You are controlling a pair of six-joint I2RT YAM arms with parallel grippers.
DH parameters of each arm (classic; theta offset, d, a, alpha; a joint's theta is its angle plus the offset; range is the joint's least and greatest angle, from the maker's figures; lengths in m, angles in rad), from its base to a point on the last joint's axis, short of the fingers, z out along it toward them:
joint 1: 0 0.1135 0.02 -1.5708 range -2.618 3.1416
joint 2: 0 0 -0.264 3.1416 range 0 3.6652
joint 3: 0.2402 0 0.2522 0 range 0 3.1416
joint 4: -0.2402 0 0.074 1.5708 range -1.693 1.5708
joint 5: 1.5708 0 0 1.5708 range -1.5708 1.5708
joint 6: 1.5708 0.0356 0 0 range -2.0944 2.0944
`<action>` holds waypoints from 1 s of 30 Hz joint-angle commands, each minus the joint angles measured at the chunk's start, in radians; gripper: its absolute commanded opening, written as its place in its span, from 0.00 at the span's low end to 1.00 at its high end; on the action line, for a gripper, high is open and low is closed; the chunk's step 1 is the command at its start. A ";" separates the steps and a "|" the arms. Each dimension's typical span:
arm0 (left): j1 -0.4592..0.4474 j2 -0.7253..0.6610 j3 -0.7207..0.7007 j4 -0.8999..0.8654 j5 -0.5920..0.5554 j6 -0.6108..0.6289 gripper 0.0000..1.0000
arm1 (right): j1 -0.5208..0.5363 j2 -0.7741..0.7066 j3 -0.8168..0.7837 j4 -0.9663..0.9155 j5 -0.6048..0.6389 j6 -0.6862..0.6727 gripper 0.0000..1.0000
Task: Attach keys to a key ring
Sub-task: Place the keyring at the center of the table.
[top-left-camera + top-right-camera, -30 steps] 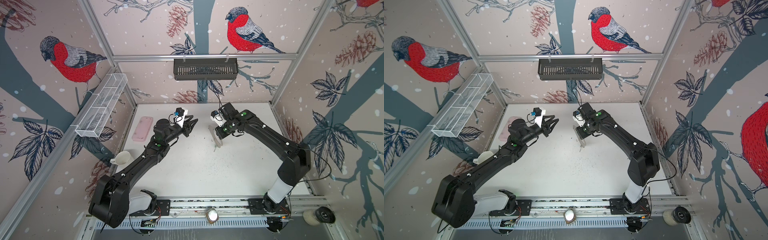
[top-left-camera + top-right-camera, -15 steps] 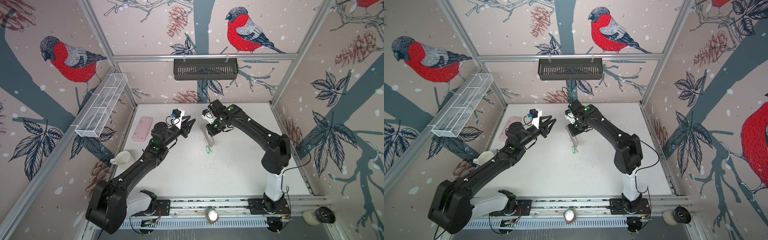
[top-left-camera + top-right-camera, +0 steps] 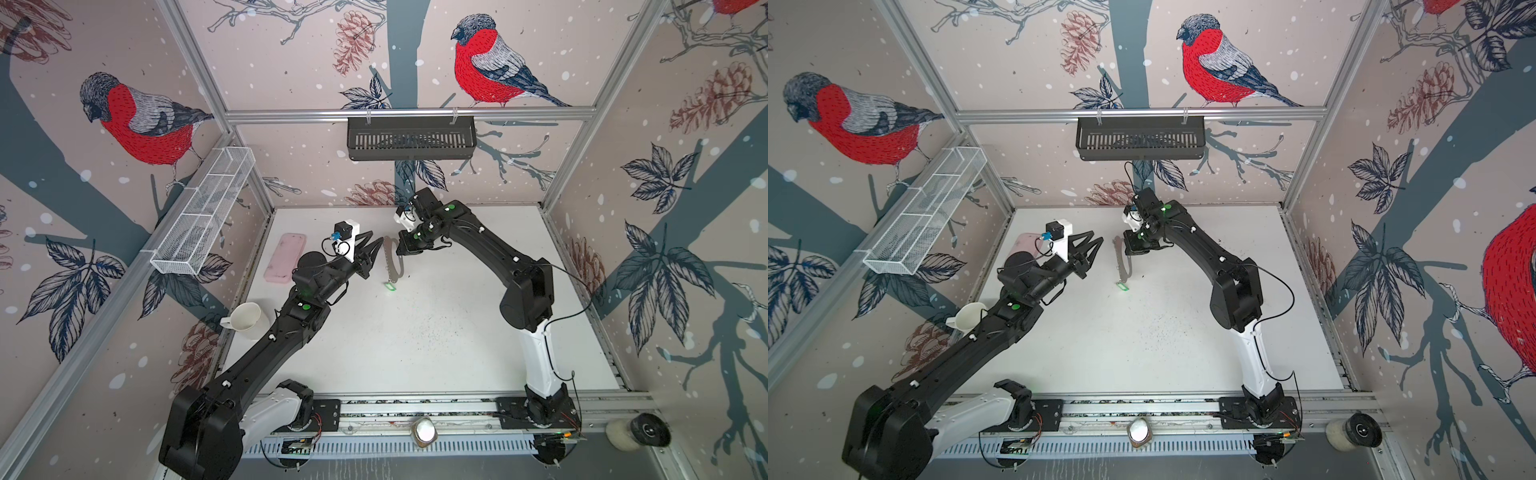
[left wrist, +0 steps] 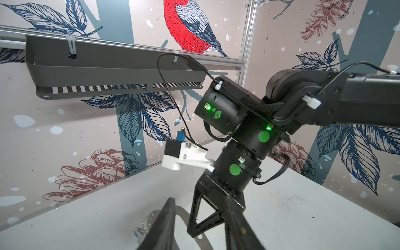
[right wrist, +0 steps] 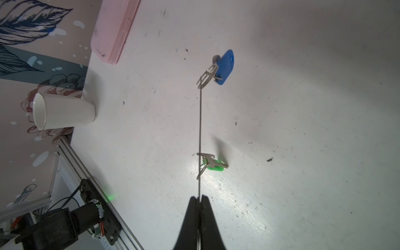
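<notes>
You see the key ring [image 5: 200,129] only edge-on, a thin line; the blue key [image 4: 140,230] is sharp, in plain view.

The pink oblong plastic case [image 3: 286,257] lies at the left edge of the white table [image 3: 415,353], the white cup [image 3: 247,316] before it, the dark-grey key-ring plate [image 3: 394,262] to their right.

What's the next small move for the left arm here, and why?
Probably ease the left end effector toward the key ring and stop just short. Its jaws stand open and empty beside it. The right end effector pinches the key ring on edge, with the blue-tagged key and green-tagged key at its wire loops.
</notes>
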 commanded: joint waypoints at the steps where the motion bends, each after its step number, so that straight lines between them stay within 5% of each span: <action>1: 0.002 -0.011 -0.002 -0.003 -0.015 0.013 0.38 | 0.000 0.023 0.022 0.037 -0.089 0.049 0.00; 13: 0.002 -0.003 -0.014 0.009 -0.016 0.008 0.38 | -0.104 -0.040 -0.288 0.029 0.013 -0.051 0.00; 30: 0.002 0.019 -0.016 0.020 -0.010 0.008 0.39 | -0.250 -0.099 -0.443 -0.029 0.108 -0.173 0.00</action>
